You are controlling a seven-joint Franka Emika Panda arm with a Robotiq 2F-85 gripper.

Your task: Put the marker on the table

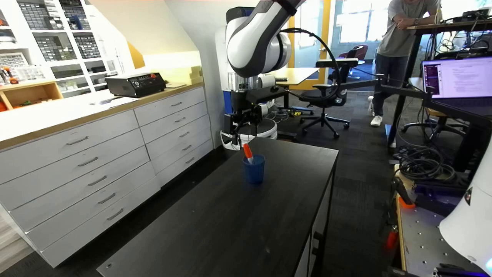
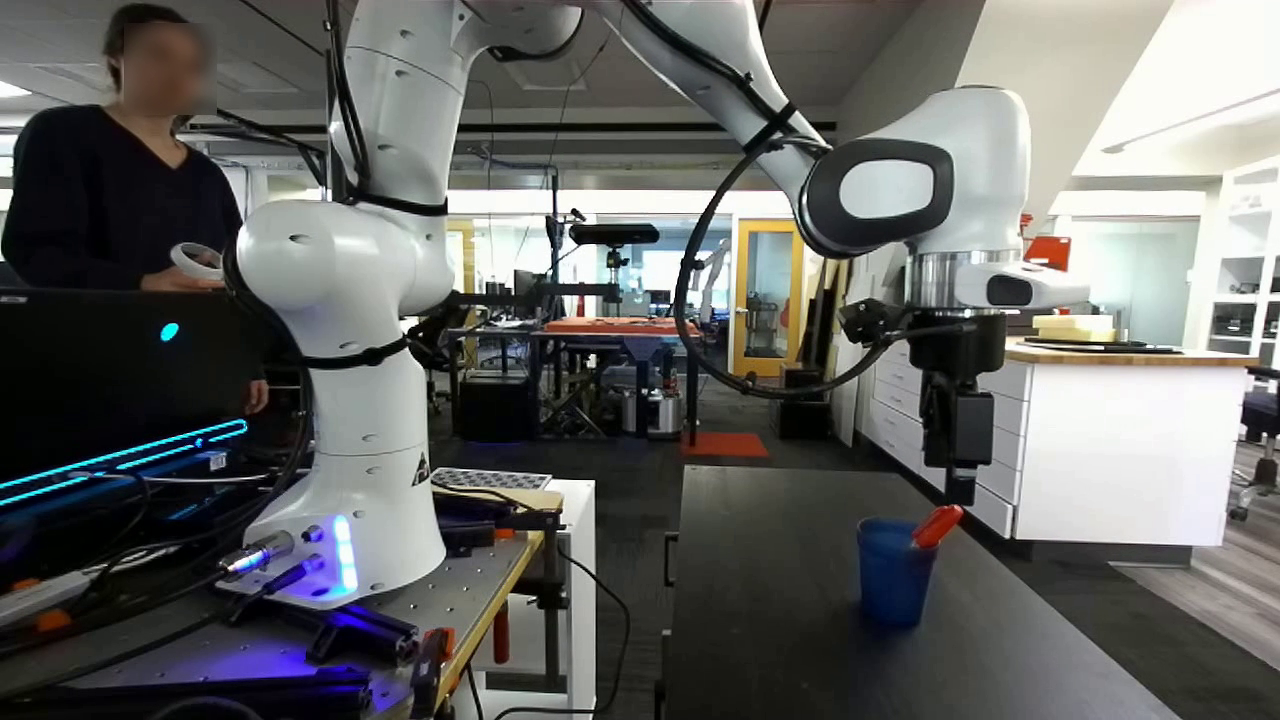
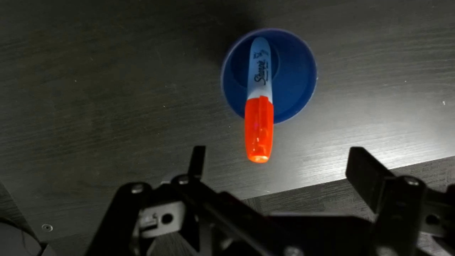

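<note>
The marker, with a red-orange cap and white barrel, leans in the blue cup, cap up and sticking out over the rim. It shows in both exterior views (image 1: 247,151) (image 2: 937,526) and in the wrist view (image 3: 259,106). The blue cup (image 1: 254,172) (image 2: 890,580) (image 3: 293,85) stands upright on the black table (image 1: 230,227) (image 2: 770,600) (image 3: 117,106). My gripper (image 1: 245,135) (image 2: 960,488) (image 3: 277,154) is open and empty above the table. In the wrist view the cap's end lies between the two fingers, apart from both.
White drawer cabinets (image 1: 103,169) run alongside the table. The table's edge and the floor (image 3: 312,199) show under the gripper in the wrist view. The robot's base stands on a metal bench (image 2: 490,590). A person (image 2: 120,200) stands behind a monitor.
</note>
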